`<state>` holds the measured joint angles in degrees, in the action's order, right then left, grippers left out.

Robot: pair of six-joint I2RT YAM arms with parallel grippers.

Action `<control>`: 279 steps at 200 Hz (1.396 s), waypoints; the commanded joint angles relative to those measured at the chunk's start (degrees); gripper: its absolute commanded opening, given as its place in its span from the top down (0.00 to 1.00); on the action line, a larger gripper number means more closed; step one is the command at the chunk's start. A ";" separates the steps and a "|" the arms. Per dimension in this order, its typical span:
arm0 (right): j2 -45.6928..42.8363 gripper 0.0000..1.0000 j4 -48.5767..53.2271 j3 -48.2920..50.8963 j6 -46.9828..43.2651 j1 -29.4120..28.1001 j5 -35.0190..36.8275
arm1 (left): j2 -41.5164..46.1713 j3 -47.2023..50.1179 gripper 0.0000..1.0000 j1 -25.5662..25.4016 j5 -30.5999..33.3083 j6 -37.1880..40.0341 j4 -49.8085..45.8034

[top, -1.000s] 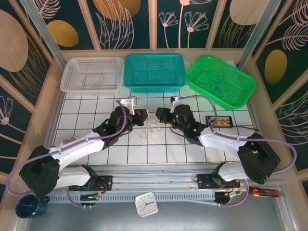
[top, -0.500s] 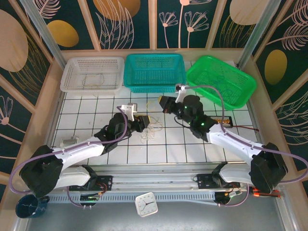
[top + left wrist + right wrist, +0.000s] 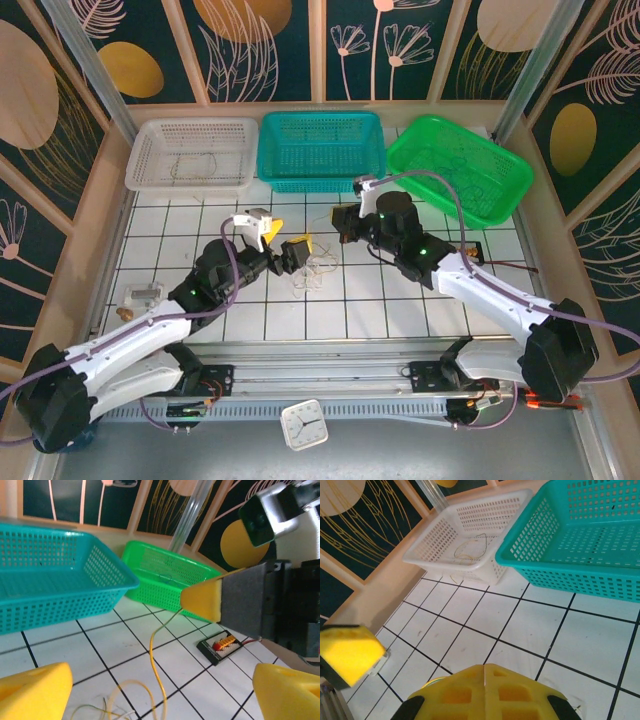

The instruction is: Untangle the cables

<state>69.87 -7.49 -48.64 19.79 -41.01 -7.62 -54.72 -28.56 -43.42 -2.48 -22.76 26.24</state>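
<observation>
The cables [image 3: 315, 270] lie as a small loopy tangle on the white tiles between the two arms; their loops also show at the bottom of the left wrist view [image 3: 117, 702]. My right gripper [image 3: 335, 220] is shut on one yellow cable [image 3: 152, 645], which hangs from its yellow fingertips [image 3: 200, 600] down into the tangle. In its own view the right gripper [image 3: 485, 669] has its pads pressed together. My left gripper [image 3: 287, 240] stands open just left of the tangle, its pads [image 3: 35, 692] wide apart with nothing gripped between them.
Three baskets line the back: a white basket [image 3: 190, 185] holding a thin wire [image 3: 470, 547], a teal basket [image 3: 320, 183] and a green basket [image 3: 430, 190]. A black connector board [image 3: 465, 250] lies to the right. A small clock [image 3: 303, 423] sits by the near rail.
My left gripper has opened, let go of the tangle and drawn back slightly left. The right gripper has risen toward the baskets, now shut, pulling the yellow cable up.
</observation>
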 commanded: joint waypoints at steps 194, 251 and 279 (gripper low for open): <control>-3.78 1.00 -2.72 -0.36 -1.73 -1.96 -6.42 | -17.53 -16.36 0.85 5.45 -18.78 11.33 -12.45; -5.77 0.49 -8.56 5.28 4.42 0.62 -4.17 | -16.33 -17.58 1.00 11.57 -3.96 7.30 -10.22; -4.88 0.47 -9.71 7.78 7.01 1.29 -3.22 | -19.23 -21.60 1.00 19.71 -1.28 5.94 -10.44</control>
<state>65.14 -13.30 -43.03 23.09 -40.32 -12.51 -72.23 -45.25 -29.50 -9.13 -14.48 13.45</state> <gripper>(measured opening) 0.526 0.048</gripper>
